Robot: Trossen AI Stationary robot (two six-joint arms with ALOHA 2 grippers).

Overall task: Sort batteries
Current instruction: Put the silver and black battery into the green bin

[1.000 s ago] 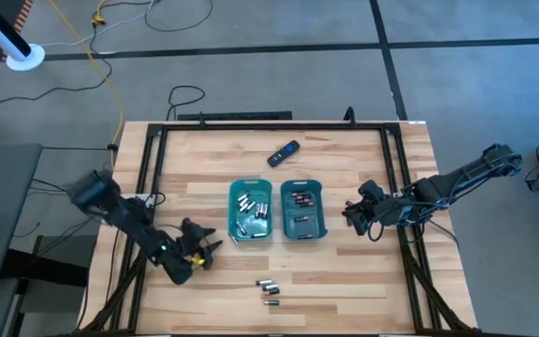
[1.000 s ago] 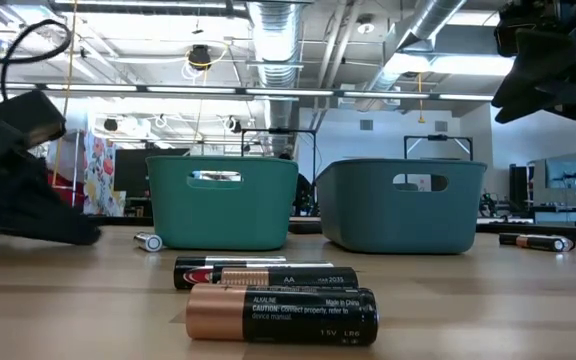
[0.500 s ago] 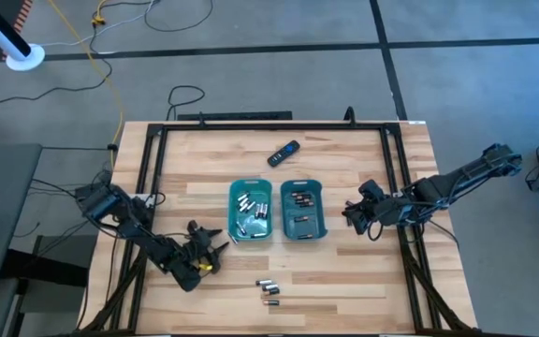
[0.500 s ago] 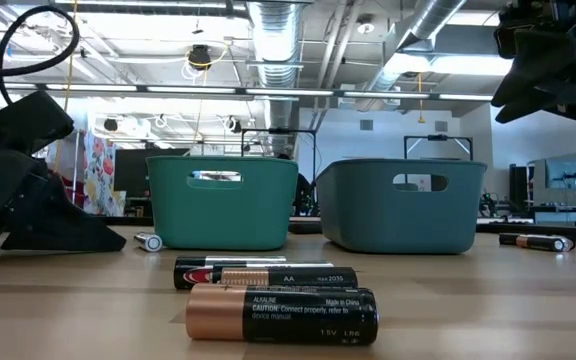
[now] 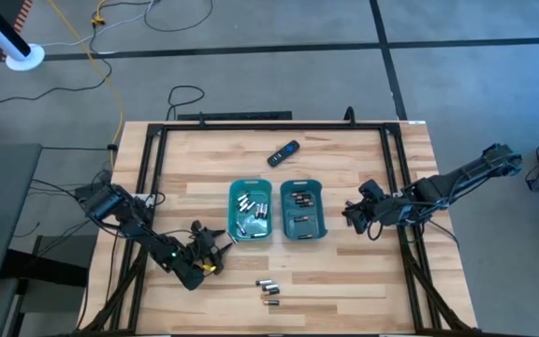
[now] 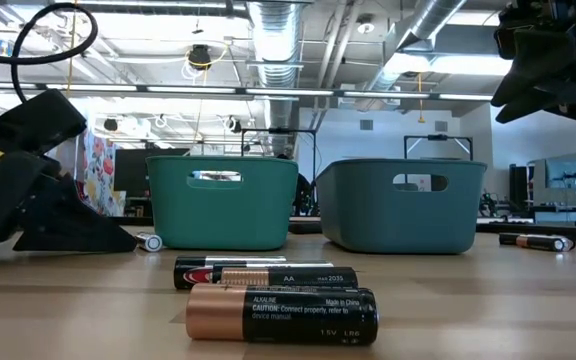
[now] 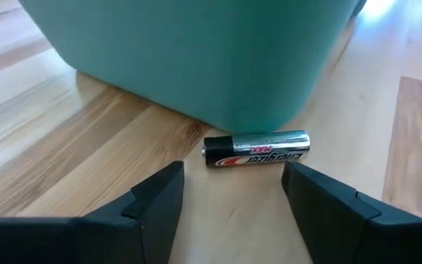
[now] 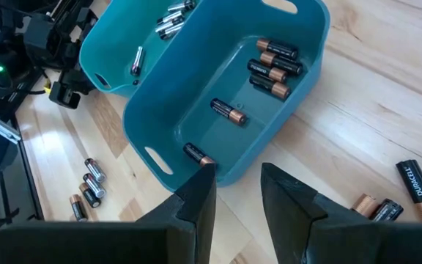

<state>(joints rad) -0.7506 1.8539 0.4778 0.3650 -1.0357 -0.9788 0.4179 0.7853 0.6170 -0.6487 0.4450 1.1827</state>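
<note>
Sort was mostly done: silver batteries (image 5: pixel 248 208) sat in the left tray (image 5: pixel 234 192), coppery ones in the right tray (image 5: pixel 317 227), while my left gripper (image 7: pixel 233 202), fingers apart, faced a stray silver cell (image 7: pixel 256 149) touching that tray's foot; a few lay near the front edge (image 5: pixel 268 291); right gripper (image 8: pixel 238 192) hovered part-open, holding nothing.

Bright, even overhead light; ceiling lamps (image 6: pixel 268 95) glare at 12 o'clock in low view. Soft shadows on tabletop (image 5: pixel 344 178). Nearest battery (image 6: pixel 281 314) sharp, room behind slightly soft.
</note>
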